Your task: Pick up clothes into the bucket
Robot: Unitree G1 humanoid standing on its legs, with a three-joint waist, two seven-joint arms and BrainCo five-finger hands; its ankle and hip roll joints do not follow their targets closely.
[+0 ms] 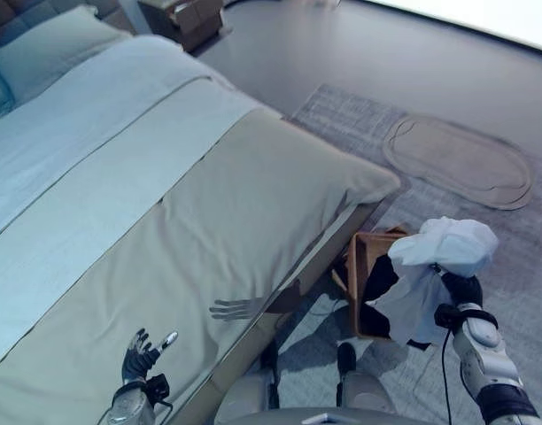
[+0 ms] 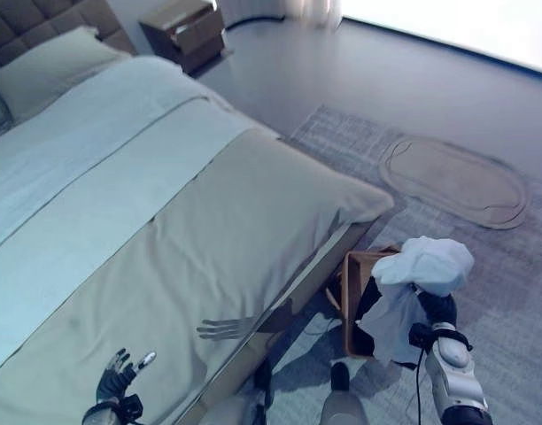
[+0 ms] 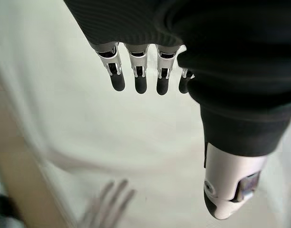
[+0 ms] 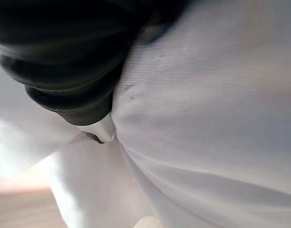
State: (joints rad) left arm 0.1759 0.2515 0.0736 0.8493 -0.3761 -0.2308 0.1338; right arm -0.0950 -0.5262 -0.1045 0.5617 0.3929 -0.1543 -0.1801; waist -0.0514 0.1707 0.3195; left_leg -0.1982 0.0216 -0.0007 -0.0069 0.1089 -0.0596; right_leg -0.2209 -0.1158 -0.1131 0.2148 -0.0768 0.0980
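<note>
My right hand (image 1: 463,290) holds a white garment (image 1: 448,243) up in the air beside the foot of the bed. The cloth bunches over the hand and hangs down onto a wooden basket (image 1: 364,243) on the floor, which has dark clothing (image 1: 382,279) inside. In the right wrist view the white garment (image 4: 207,118) creases tightly around a silver finger (image 4: 102,130) below the dark cover. My left hand (image 1: 140,354) hovers open over the beige bedcover, its straight fingers (image 3: 138,71) holding nothing.
The bed (image 1: 209,204) spans the left and middle, its corner close to the basket. A grey rug with an oval mat (image 1: 457,159) lies beyond the basket. A wooden nightstand (image 1: 182,18) stands at the back.
</note>
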